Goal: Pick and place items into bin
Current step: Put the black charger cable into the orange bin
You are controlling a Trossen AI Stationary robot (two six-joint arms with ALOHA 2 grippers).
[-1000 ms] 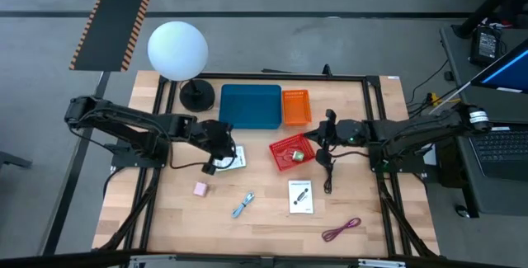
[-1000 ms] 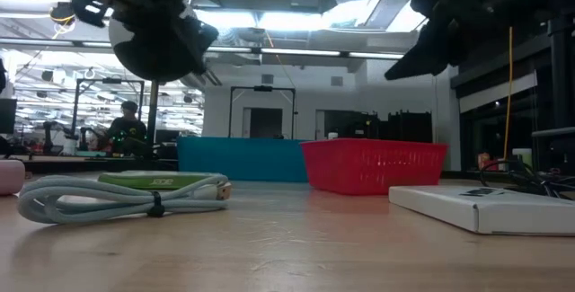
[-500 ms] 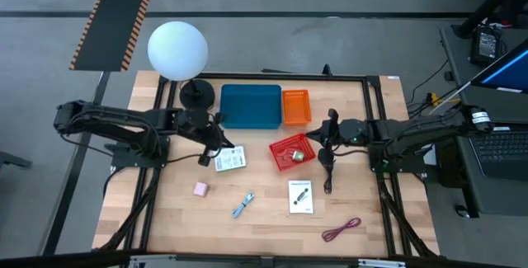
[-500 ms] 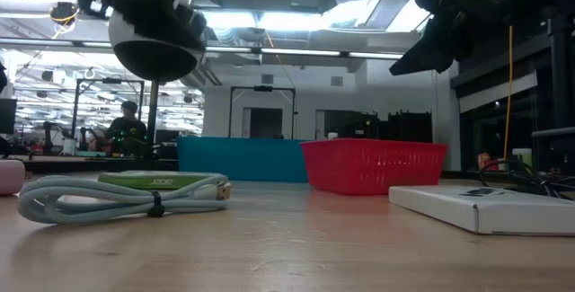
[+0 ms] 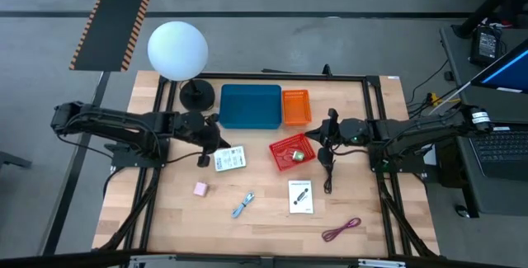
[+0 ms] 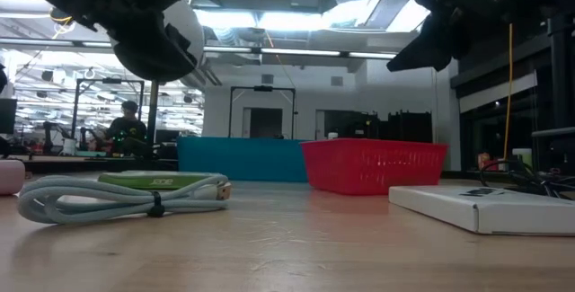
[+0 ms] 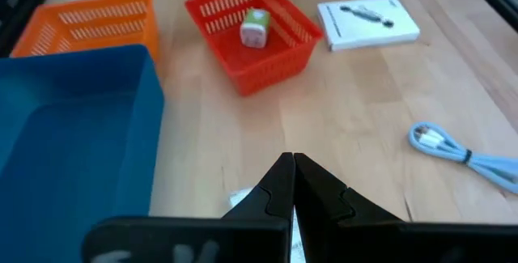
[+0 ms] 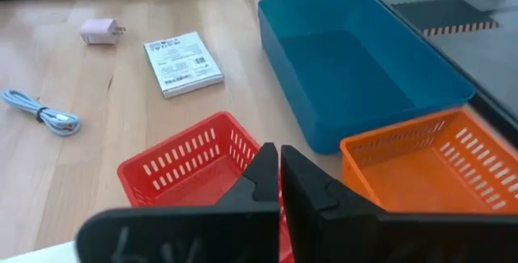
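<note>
My left gripper [image 5: 210, 140] is shut and hovers just left of a white printed card [image 5: 229, 158], which lies flat on the table. My right gripper [image 5: 326, 136] is shut too, raised over the right edge of the red basket [image 5: 289, 152]. A green-and-white piece [image 7: 255, 28] lies in that basket. A second white card [image 5: 301, 196], a pink cube [image 5: 200, 189], a blue-silver cable [image 5: 243, 204], a maroon cable [image 5: 341, 229] and a black cable [image 5: 327, 173] lie loose on the wood. In the wrist views both pairs of fingers, the left [image 7: 291, 186] and the right [image 8: 278, 170], are closed on nothing.
A blue bin [image 5: 250, 105] and an orange basket [image 5: 296, 107] stand side by side at the far edge. The white globe lamp [image 5: 177, 49] rises from its black base [image 5: 196, 95] at the far left corner. Bare wood lies between the loose items near the front.
My left gripper has drawn back from over the white card toward the table's left and far edge, and the card now shows whole. The right arm has stayed almost still.
</note>
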